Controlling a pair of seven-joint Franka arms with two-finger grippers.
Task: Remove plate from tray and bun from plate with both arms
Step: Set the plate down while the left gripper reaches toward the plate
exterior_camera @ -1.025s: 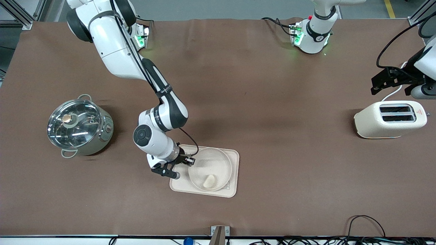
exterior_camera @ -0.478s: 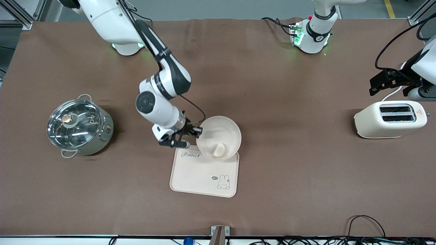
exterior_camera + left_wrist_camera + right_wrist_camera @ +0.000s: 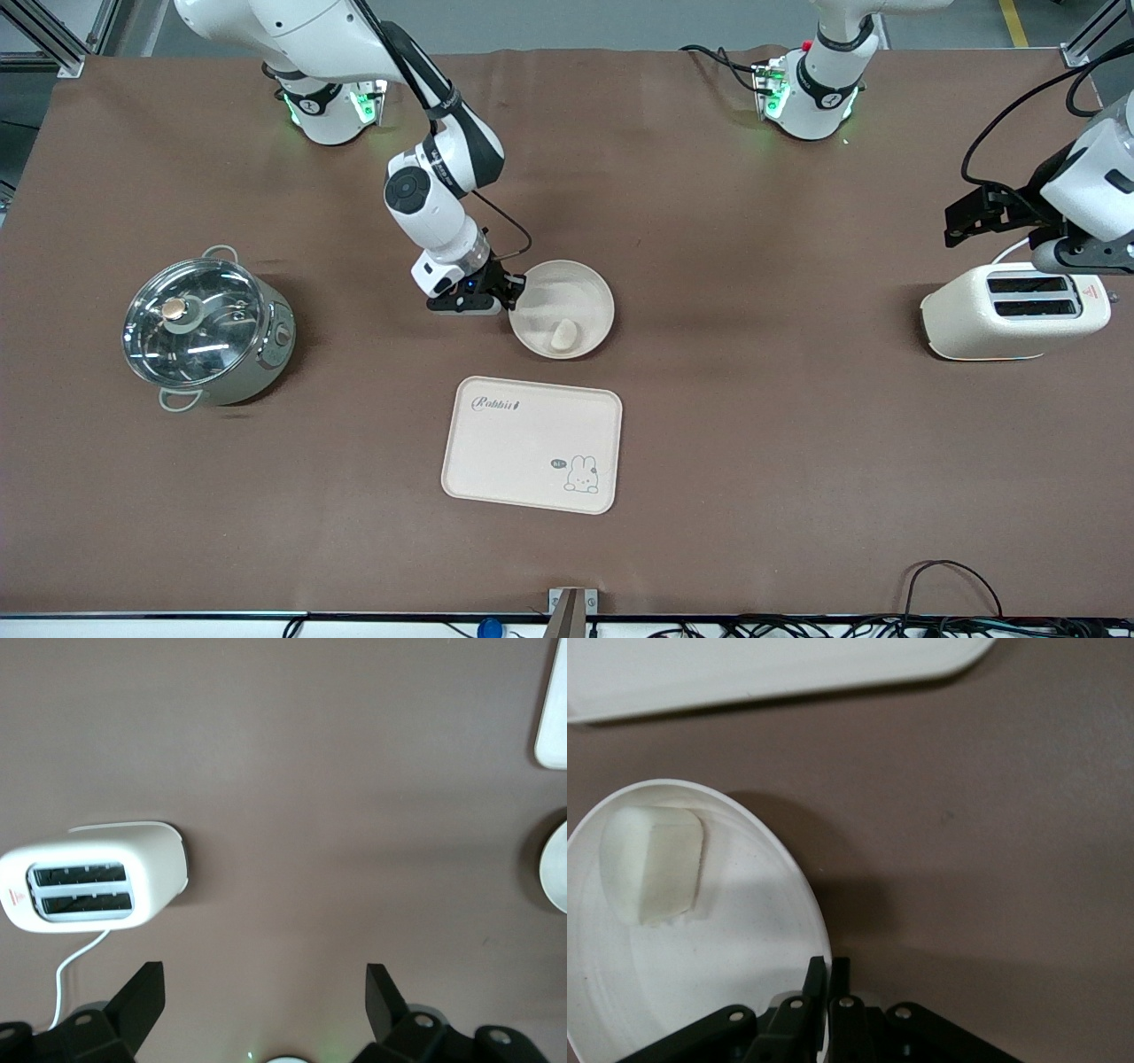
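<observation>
The right gripper [image 3: 826, 992] pinches the plate's [image 3: 576, 297] rim, holding it on or just above the table, farther from the camera than the tray [image 3: 514, 452], bun [image 3: 563, 335] inside. Best set it flat before releasing. The left gripper [image 3: 266, 992] waits wide open near the toaster [image 3: 1014, 310].
</observation>
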